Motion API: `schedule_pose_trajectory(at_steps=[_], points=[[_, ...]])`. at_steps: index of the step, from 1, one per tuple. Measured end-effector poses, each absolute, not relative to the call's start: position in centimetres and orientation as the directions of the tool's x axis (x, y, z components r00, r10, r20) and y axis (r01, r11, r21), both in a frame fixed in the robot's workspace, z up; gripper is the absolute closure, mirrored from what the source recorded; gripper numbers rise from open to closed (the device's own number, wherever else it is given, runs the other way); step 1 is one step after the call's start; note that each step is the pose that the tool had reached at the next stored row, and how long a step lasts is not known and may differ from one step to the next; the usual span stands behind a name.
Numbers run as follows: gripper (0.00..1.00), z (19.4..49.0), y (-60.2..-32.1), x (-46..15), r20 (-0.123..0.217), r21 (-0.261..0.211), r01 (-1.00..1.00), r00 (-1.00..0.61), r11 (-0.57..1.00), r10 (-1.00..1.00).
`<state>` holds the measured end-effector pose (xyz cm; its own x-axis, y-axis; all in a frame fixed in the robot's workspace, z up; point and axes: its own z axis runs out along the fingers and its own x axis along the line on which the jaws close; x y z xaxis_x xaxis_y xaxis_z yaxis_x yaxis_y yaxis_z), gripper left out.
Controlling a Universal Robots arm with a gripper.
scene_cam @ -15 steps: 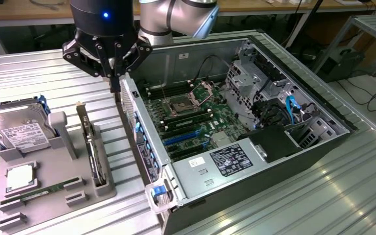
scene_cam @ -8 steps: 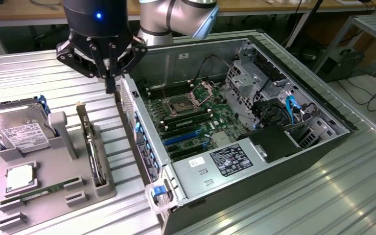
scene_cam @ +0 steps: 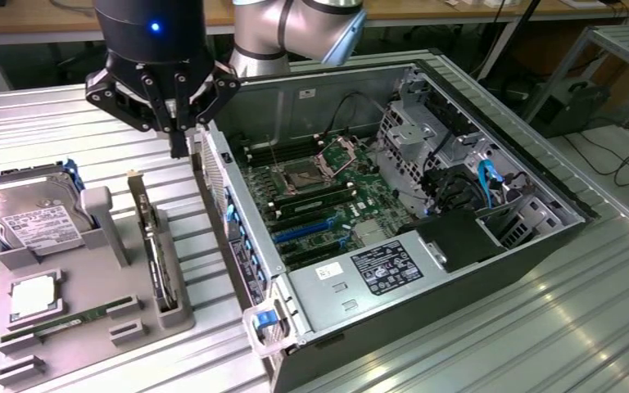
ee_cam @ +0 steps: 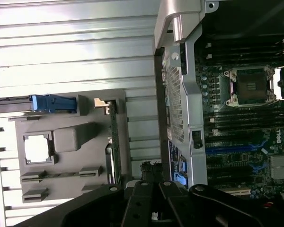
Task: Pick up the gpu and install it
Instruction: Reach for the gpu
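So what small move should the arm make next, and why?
Probably open its fingers and shift over the gpu. The gripper is shut and hangs above the gap between the gray tray and the open computer case, while the gpu stands on edge in the tray, untouched.

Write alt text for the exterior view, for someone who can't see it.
A black robot gripper, shut and empty, hangs above a ribbed metal table between an open computer case and a grey parts tray, where the thin dark gpu card stands on edge beside a silver hard drive.
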<state>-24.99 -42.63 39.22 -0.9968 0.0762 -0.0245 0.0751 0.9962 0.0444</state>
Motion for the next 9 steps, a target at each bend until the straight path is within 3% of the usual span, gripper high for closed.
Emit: schedule_pose_trajectory(at_steps=[9], points=[[0.89, 39.19, -42.63, -25.62, -0.024, 0.045, 0.075, -0.997, 0.996, 0.076]])
